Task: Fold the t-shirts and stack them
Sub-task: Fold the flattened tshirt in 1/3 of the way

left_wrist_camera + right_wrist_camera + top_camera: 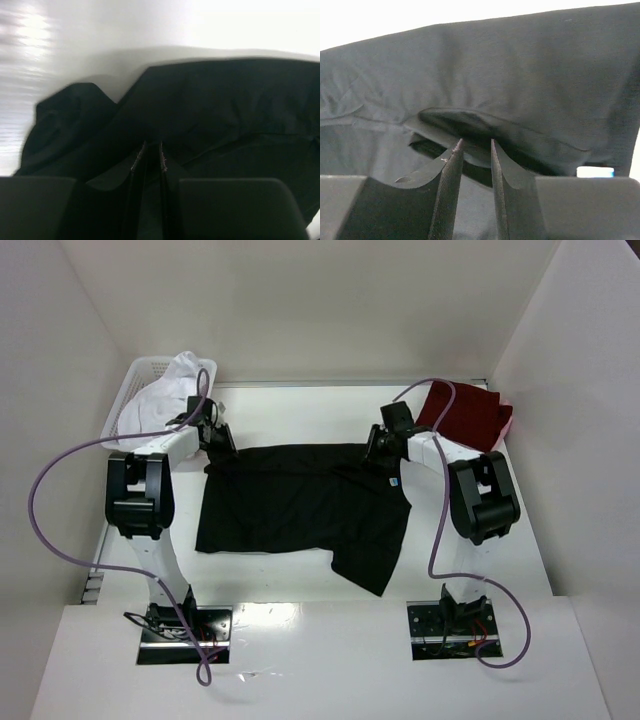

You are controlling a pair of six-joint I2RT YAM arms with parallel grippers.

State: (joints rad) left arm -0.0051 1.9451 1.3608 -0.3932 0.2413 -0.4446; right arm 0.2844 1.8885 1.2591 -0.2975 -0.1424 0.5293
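Note:
A black t-shirt (300, 505) lies spread flat in the middle of the table, one sleeve trailing toward the near edge. My left gripper (215, 440) is down on its far left corner. In the left wrist view its jaws (153, 150) are pinched to a thin slit with the black t-shirt (225, 110) between them. My right gripper (378, 452) is at the far right edge, beside the small blue label (394, 481). In the right wrist view the jaws (475, 145) stand a little apart, with a fold of the black t-shirt (520, 75) at the tips and the label (594, 172) to the right.
A white lattice basket (140, 375) at the far left corner holds white cloth (160, 400). A dark red t-shirt (468, 412) lies folded at the far right corner, on something pink-red. White walls close in the table on three sides.

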